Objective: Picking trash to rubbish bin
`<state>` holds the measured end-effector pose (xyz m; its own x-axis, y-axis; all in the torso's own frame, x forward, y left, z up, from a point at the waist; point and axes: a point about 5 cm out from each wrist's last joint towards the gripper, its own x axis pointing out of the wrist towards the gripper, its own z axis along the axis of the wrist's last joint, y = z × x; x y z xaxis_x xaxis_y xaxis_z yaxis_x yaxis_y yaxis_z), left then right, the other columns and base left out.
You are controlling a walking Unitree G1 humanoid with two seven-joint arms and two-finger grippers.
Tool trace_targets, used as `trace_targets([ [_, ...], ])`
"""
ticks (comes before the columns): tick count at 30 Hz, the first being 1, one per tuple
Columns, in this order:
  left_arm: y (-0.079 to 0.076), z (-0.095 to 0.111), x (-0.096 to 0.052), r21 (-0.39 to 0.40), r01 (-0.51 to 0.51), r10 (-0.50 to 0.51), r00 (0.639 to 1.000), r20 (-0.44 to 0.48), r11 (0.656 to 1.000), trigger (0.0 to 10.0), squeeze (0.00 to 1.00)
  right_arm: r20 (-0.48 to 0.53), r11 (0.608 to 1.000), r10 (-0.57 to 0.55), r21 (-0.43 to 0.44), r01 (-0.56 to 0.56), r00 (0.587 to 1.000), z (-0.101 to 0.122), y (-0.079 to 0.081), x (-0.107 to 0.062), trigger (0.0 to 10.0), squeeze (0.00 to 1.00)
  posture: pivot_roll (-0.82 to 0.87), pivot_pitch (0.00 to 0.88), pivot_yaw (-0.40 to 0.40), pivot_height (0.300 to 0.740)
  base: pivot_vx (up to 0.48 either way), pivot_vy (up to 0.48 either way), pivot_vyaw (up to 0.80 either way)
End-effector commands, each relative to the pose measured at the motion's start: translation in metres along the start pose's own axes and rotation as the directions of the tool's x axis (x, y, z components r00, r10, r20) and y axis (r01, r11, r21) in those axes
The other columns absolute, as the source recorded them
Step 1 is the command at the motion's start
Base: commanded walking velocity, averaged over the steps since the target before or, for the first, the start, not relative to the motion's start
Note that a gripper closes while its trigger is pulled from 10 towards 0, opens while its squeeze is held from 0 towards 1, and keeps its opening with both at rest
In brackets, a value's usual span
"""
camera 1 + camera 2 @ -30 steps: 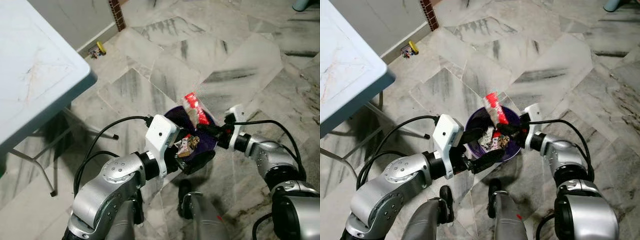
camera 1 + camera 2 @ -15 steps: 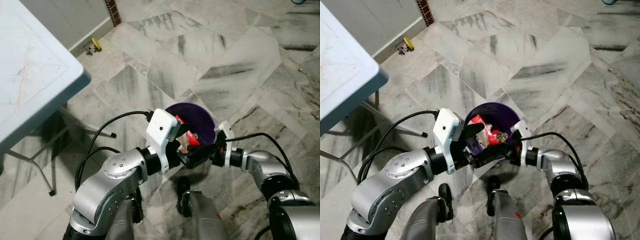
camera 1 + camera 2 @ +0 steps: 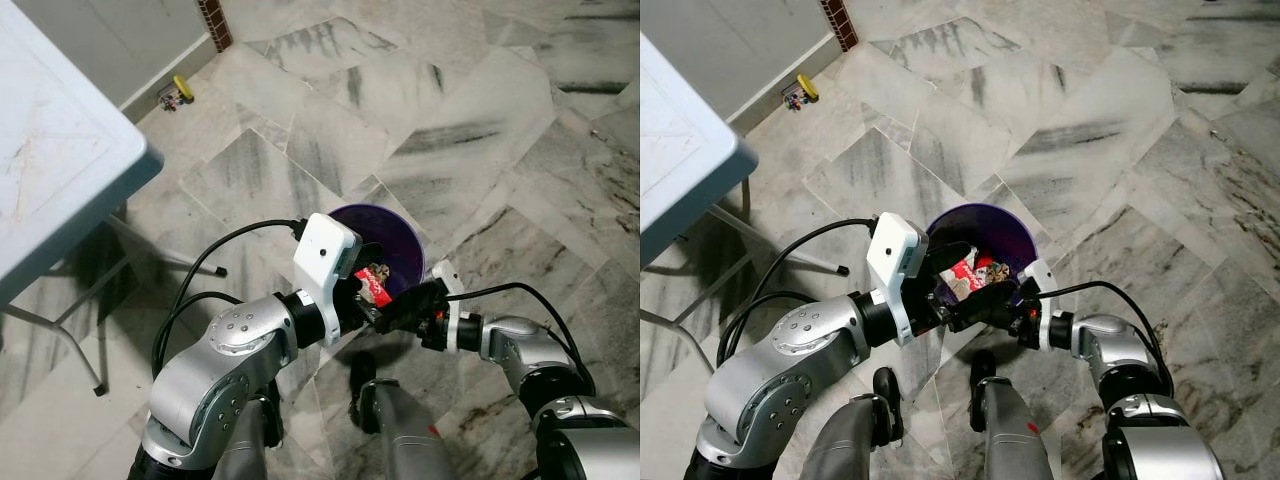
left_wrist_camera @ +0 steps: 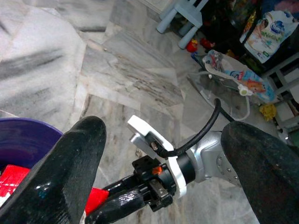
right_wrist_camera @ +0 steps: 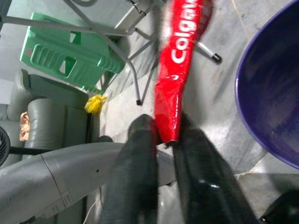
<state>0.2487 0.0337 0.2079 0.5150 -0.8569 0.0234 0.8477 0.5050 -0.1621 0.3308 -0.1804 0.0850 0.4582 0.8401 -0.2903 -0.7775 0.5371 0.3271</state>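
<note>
A purple rubbish bin (image 3: 402,218) stands on the marble floor in front of me, with mixed trash (image 3: 381,271) inside. My right gripper (image 5: 161,140) is shut on the end of a red Colgate toothpaste pack (image 5: 178,65). It holds the pack (image 3: 371,286) at the bin's near rim. My left gripper (image 3: 956,284) is open at the same rim, its fingers (image 4: 70,172) spread wide on either side of the right gripper (image 4: 117,205).
A white table (image 3: 50,170) on thin metal legs stands to my left. Small toys (image 3: 175,95) lie by the wall. A green plastic stool (image 5: 65,51) and a grey sofa (image 5: 51,121) are behind me. A blue stool (image 4: 184,14) and bags (image 4: 238,77) lie further off.
My right gripper has drawn the red pack back and down, from upright above the bin's far side to its near rim. The left arm has barely moved. The camera has shifted slightly.
</note>
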Motion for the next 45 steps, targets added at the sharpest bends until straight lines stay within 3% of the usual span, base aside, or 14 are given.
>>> trace_targets([
  [1, -0.004, -0.004, -0.001, -0.017, 0.008, -0.009, 1.0, -0.018, 1.0, 10.0, 0.0, -0.024, 0.999, -0.02, 0.024, 0.021, 1.0, -0.013, 0.0, -0.003, 10.0, 1.0, 0.0, 0.579, 0.069, 0.74, 0.0, 0.0, 0.0],
  [26, -0.003, -0.001, 0.001, -0.038, 0.001, -0.001, 1.0, 0.0, 0.999, 10.0, 0.0, -0.026, 1.0, -0.006, 0.026, 0.006, 1.0, -0.004, -0.003, -0.008, 10.0, 1.0, -0.01, 0.579, 0.057, 0.74, 0.0, 0.0, 0.0],
  [27, -0.003, -0.001, 0.001, -0.039, 0.0, 0.0, 1.0, 0.0, 0.999, 10.0, 0.0, -0.027, 1.0, -0.009, 0.024, 0.009, 1.0, -0.004, -0.003, -0.008, 10.0, 0.79, -0.01, 0.58, 0.057, 0.74, 0.0, 0.0, 0.0],
  [28, -0.002, -0.001, 0.001, -0.04, -0.001, 0.001, 1.0, 0.0, 0.999, 10.0, 0.0, -0.029, 1.0, -0.013, 0.019, 0.014, 0.999, -0.004, -0.003, -0.008, 10.0, 0.16, -0.01, 0.581, 0.058, 0.74, 0.0, 0.0, 0.0],
  [29, -0.002, -0.001, 0.001, -0.04, -0.002, 0.002, 1.0, 0.0, 0.999, 10.0, 0.0, -0.03, 1.0, -0.015, 0.016, 0.015, 0.999, -0.004, -0.003, -0.008, 10.0, 0.0, -0.01, 0.581, 0.058, 0.74, 0.0, 0.0, 0.0],
  [39, -0.001, -0.001, 0.001, -0.04, -0.004, 0.004, 1.0, 0.002, 0.999, 10.0, 0.0, -0.015, 0.999, -0.038, 0.008, 0.038, 0.999, -0.001, -0.005, -0.008, 10.0, 0.0, -0.01, 0.577, 0.057, 0.74, 0.0, 0.0, 0.0],
  [45, 0.005, 0.002, 0.001, -0.026, -0.032, 0.032, 0.999, 0.017, 0.999, 10.0, 0.0, 0.128, 0.994, -0.1, -0.039, 0.105, 0.987, 0.021, -0.012, -0.026, 10.0, 0.0, -0.01, 0.554, 0.041, 0.74, 0.0, 0.0, 0.0],
])
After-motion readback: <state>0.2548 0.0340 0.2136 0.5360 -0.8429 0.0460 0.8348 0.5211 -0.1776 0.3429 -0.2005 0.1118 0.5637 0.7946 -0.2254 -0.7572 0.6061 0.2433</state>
